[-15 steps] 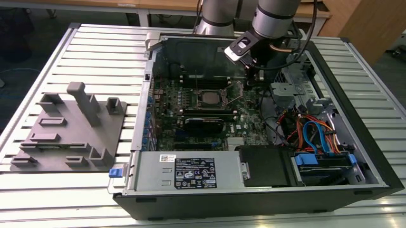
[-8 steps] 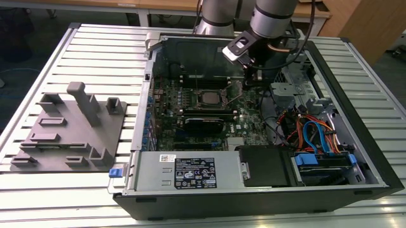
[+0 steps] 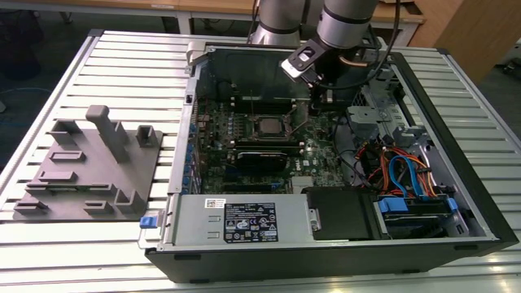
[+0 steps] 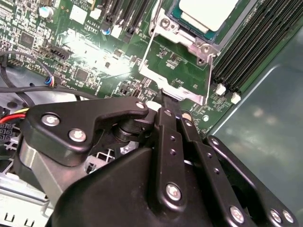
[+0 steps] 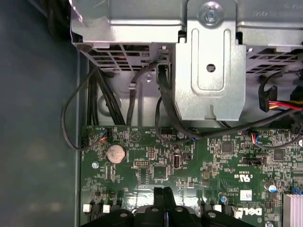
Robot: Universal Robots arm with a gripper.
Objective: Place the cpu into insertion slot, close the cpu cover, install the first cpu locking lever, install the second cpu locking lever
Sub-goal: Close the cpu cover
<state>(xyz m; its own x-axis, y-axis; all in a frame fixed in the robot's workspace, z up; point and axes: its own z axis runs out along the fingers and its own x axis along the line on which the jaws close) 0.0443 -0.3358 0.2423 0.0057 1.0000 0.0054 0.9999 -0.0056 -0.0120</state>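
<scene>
**Meeting the opened cpu cover with a closed hand**

In the exterior view an open computer case is seen lying on the slatted desk. A grey moulded fixture is set beside it, toward the desk's edge on the exterior view's left. The arm is brought in over the desk's far edge, and the hand is lowered inside the case, just beside the cpu.

Finer detail is given by the second wrist view. The cpu is seen seated in the insertion slot, silver top upward. The cpu cover is swung open off the chip, green board showing through its cut-out centre. The hand is seen with its fingers drawn together, their tip touching the cover's free edge. Whether a tab is pinched between them cannot be told.

In the first wrist view the closed fingertips are shown over the motherboard, with a coin battery, black cables and a metal drive cage beyond them.
</scene>
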